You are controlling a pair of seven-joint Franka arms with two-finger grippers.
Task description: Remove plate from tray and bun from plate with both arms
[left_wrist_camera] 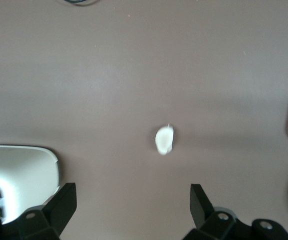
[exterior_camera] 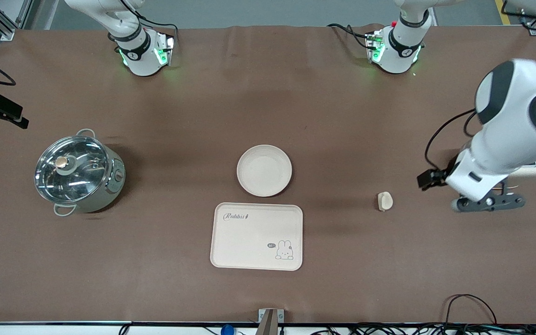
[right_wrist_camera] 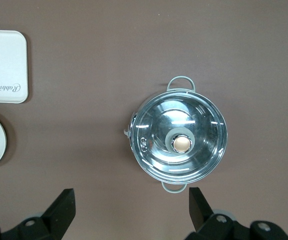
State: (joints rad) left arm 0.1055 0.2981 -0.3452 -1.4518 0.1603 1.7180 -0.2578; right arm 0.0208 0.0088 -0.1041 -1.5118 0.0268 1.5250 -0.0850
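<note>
Both my grippers are hanging wide open, holding nothing.
My left gripper (left_wrist_camera: 133, 210) is hovering over the small pale bun (exterior_camera: 385, 201); my right gripper (right_wrist_camera: 132, 212) is hovering near the lidded steel pot (right_wrist_camera: 180, 141).

- The bun (exterior_camera: 385, 201) lay alone on bare brown table (exterior_camera: 342, 116), open all round, well apart from the plate (exterior_camera: 264, 170) and the tray (exterior_camera: 257, 236).
- The left gripper (left_wrist_camera: 132, 207) hung with jaws wide over the cloth beside the bun, a white block (left_wrist_camera: 18, 172) close by one finger.
- Plate and tray sat near each other mid-table, a narrow gap between.
- The lidded pot (exterior_camera: 78, 173) stood toward the right arm's end, open cloth separating it from the plate; the right gripper (right_wrist_camera: 131, 207) hung spread above it.
</note>
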